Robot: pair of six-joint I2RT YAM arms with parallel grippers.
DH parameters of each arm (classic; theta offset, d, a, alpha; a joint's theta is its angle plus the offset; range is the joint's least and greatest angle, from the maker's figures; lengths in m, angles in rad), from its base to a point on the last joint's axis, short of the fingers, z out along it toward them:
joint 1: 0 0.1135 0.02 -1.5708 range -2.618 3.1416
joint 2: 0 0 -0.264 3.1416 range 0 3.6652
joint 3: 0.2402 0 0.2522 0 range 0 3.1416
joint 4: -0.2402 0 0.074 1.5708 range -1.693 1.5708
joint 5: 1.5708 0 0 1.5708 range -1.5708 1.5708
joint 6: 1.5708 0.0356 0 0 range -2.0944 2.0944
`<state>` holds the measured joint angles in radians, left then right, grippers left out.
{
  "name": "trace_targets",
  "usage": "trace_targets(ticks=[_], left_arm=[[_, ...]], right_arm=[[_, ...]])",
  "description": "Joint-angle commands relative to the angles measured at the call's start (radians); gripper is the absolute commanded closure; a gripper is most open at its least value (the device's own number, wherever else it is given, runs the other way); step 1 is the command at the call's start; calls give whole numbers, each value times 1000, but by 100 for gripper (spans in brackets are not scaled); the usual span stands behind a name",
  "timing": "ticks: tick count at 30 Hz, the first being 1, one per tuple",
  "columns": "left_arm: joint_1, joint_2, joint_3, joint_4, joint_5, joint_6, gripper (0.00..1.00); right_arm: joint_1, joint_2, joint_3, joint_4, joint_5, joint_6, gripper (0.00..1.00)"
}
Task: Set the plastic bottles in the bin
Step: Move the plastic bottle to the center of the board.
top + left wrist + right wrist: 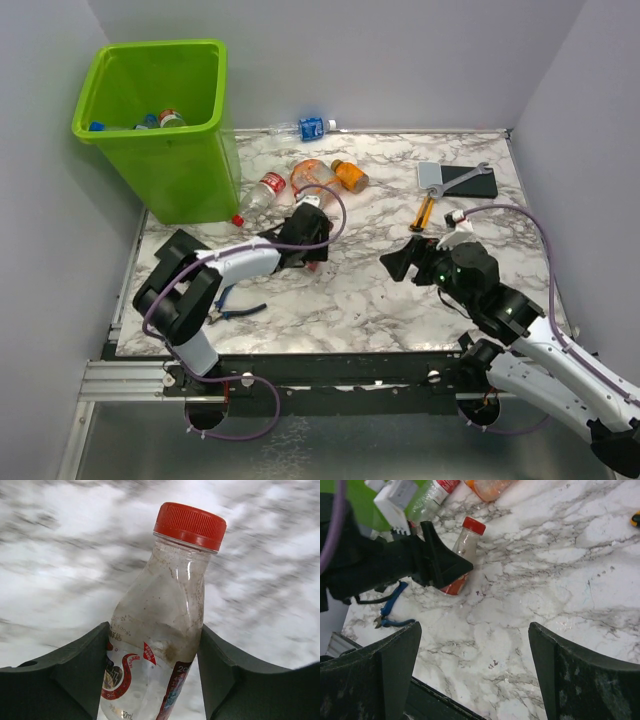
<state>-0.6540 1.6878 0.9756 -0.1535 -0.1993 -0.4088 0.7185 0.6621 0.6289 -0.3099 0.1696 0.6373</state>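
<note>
My left gripper (pixel 306 254) is shut on a clear plastic bottle (pixel 159 630) with a red cap and a red label, its fingers pressing both sides (pixel 152 675). The same bottle (pixel 464 547) shows in the right wrist view, low over the marble table. The lime-green bin (pixel 190 170) stands at the back left with several bottles inside. On the table by the bin lie a clear red-labelled bottle (pixel 262 190) and two orange bottles (pixel 312 176) (pixel 350 176). A clear blue-labelled bottle (pixel 313 127) lies at the back edge. My right gripper (pixel 400 262) (pixel 475 670) is open and empty.
Blue-handled pliers (pixel 236 312) (pixel 390 611) lie near the front left. A black pad (pixel 470 183), a wrench (pixel 462 177) and an orange-handled tool (pixel 424 212) lie at the back right. Grey walls enclose the table on three sides.
</note>
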Motion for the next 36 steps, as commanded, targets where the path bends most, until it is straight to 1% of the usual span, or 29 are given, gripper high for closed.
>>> trace_targets(ticks=[1,4,5,7,9,10,12,13,15,18,20,22,26,30,33,36], left_arm=[[-179,-112,-179,405,58,-401,64],[-281,-126,-284,603,-77,-612,64],[-308,-119,-302,639,-130,-671,64],[-345,-91,-305,653,-216,-734,62],[-373,-66,-305,652,-280,-808,54],[-382,-51,-303,652,-298,-834,52],[-397,-21,-285,643,-321,-864,46],[-402,-8,-275,634,-328,-877,41],[-406,21,-252,613,-329,-888,30],[-409,55,-229,592,-326,-888,21],[-409,71,-223,587,-325,-893,12],[-409,82,-219,582,-319,-895,2],[-409,74,-226,577,-318,-893,1],[-409,31,-245,570,-333,-872,1],[-409,-12,-259,560,-343,-850,1],[-409,-101,-280,529,-363,-786,1]], right_arm=[[-1,-17,-82,-61,13,46,8],[-1,-18,-119,-52,3,80,8],[-1,-17,-123,-52,0,88,8],[-2,-10,-125,-58,-3,101,8],[-1,-2,-118,-79,-4,107,8],[-1,-1,-117,-89,-4,109,8],[-1,-3,-121,-105,-1,116,7],[-1,-5,-126,-111,-2,119,7],[-1,-5,-140,-109,-13,121,6],[-1,7,-151,-114,-28,133,6],[-2,17,-154,-114,-35,138,6],[-1,25,-152,-112,-37,136,6],[-2,38,-143,-115,-33,130,6],[-2,54,-140,-107,-33,138,5],[-2,80,-146,-88,-28,148,5],[-1,114,-136,-76,1,115,5]])
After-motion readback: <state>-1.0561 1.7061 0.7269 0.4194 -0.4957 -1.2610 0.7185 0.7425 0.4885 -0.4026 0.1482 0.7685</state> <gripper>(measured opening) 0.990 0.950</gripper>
